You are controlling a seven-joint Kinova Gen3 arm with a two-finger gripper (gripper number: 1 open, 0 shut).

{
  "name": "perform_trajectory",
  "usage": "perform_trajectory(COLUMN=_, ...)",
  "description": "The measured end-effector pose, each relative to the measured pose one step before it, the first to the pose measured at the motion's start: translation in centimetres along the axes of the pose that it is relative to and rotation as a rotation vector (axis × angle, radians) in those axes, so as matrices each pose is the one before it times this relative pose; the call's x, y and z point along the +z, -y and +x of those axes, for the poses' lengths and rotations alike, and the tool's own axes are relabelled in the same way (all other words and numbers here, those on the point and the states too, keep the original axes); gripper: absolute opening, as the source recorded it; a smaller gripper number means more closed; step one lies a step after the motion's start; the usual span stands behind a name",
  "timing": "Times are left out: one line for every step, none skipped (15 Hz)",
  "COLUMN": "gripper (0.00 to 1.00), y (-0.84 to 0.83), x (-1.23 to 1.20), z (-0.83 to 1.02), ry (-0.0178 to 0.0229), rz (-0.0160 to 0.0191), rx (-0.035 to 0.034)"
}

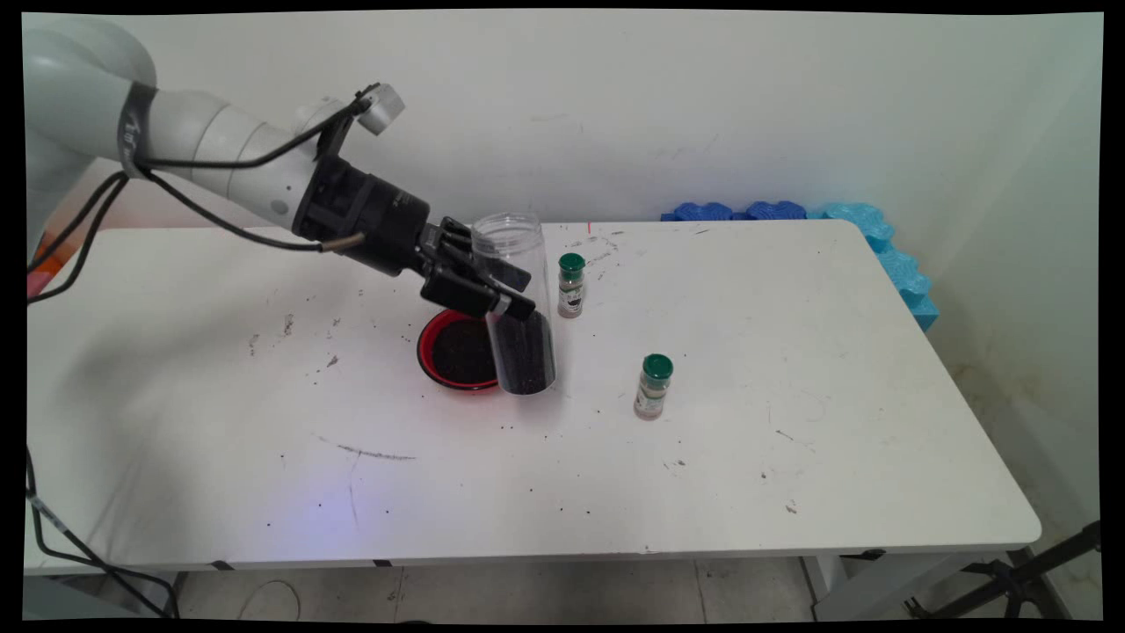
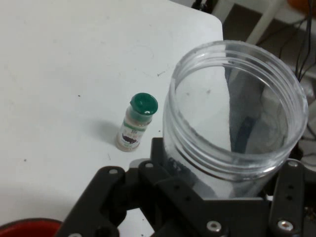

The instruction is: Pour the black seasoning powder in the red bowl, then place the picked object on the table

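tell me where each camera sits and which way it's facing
Main view: fixed above the table's near side, looking down across the white table to the wall; shows the white arm entering from upper left, and its gripper shut on a clear plastic jar holding dark grains beside a red bowl.
Hand view: mounted on the hand, looking along the gripper into the jar's open mouth; the black linkage rises from the bottom edge.
Shared: the jar, the gripper, the red bowl, the table and one green-capped spice bottle.

gripper (image 1: 494,294) clamping clear jar (image 1: 518,303), red bowl (image 1: 453,352) beside, two spice bottles (image 1: 653,386) near
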Motion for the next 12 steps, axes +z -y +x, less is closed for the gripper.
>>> perform_trajectory(gripper=0.00, y=-0.256, x=-0.013, z=0.039, ry=0.00478, rz=0.00251, rx=0.03511)
perform_trajectory(gripper=0.00, y=-0.312, x=-0.008, z=0.053, ry=0.00570, rz=0.00296, rx=0.04127)
perform_trajectory(gripper=0.00, y=-0.218, x=0.003, z=0.040, ry=0.00357, rz=0.00162, rx=0.02734)
perform_trajectory(gripper=0.00, y=-0.225, x=0.008, z=0.047, ry=0.00359, rz=0.00171, rx=0.02831)
perform_trajectory(gripper=0.00, y=-0.184, x=0.008, z=0.040, ry=0.00274, rz=0.00119, rx=0.02224)
perform_trajectory(gripper=0.00, y=-0.175, x=0.017, z=0.052, ry=0.00245, rz=0.00144, rx=0.02241)
perform_trajectory(gripper=0.00, y=-0.160, x=0.021, z=0.041, ry=0.00283, rz=0.00180, rx=0.02075)
perform_trajectory(gripper=0.00, y=-0.146, x=0.015, z=0.034, ry=0.00260, rz=0.00180, rx=0.01836)
perform_trajectory(gripper=0.00, y=-0.108, x=0.018, z=0.027, ry=0.00214, rz=0.00143, rx=0.01386)
perform_trajectory(gripper=0.00, y=-0.115, x=0.024, z=0.026, ry=0.00180, rz=0.00223, rx=0.01105)
perform_trajectory(gripper=0.00, y=-0.088, x=0.017, z=0.012, ry=0.00083, rz=0.00279, rx=0.00548)
perform_trajectory(gripper=0.00, y=-0.076, x=0.025, z=0.006, ry=-0.00038, rz=0.00570, rx=-0.00086)
